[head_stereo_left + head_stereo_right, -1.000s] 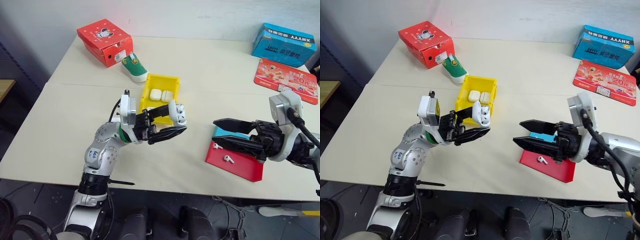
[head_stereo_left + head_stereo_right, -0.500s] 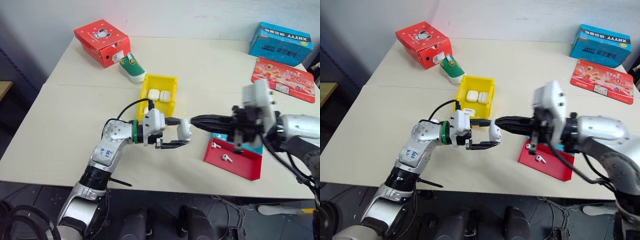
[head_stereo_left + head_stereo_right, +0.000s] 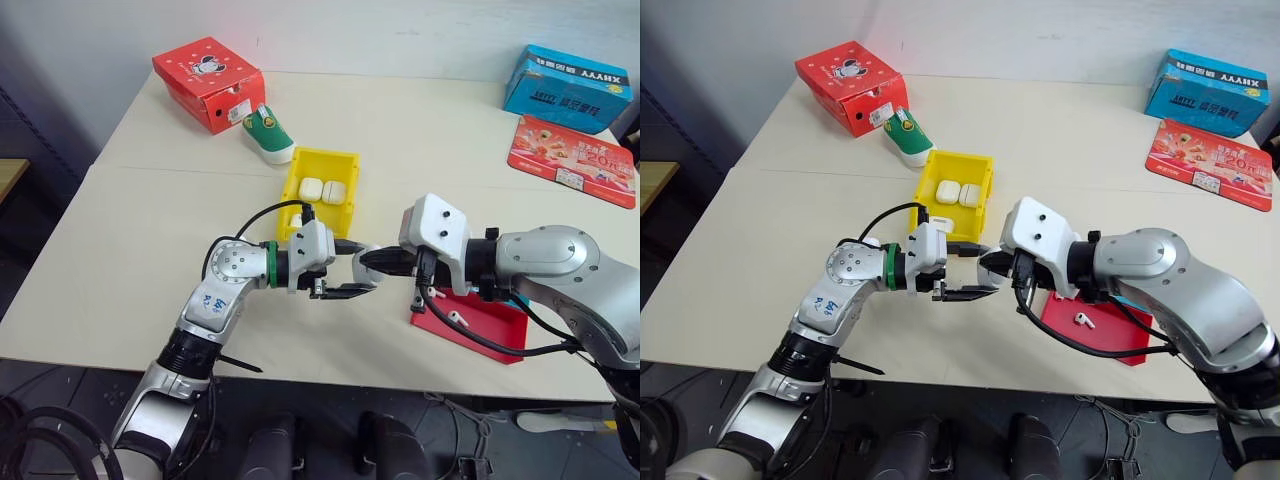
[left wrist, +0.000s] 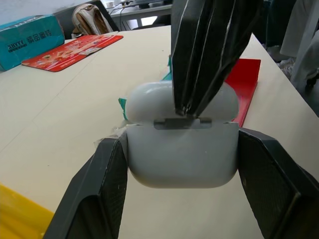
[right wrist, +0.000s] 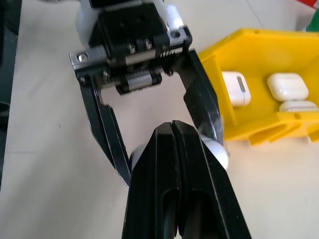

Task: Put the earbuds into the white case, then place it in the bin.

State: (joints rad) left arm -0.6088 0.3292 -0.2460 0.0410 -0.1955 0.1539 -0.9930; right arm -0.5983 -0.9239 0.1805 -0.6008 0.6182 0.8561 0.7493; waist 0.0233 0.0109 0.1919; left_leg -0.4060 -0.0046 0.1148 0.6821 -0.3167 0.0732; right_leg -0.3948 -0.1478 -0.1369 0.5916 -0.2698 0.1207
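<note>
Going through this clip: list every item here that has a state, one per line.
white case: lid closed, clamped between left gripper's fingers.
left gripper: shut on the case.
right gripper: shut, tips at the lid seam.
bin: open-top, holding other cases.
earbuds: loose in the red tray, not yet cased.

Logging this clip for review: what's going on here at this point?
The left hand holds a white case above the table, clamped between its fingers. The right hand, fingers shut together, has its tips at the case's lid seam. Two earbuds lie in the red tray. The yellow bin behind holds several more white cases.
</note>
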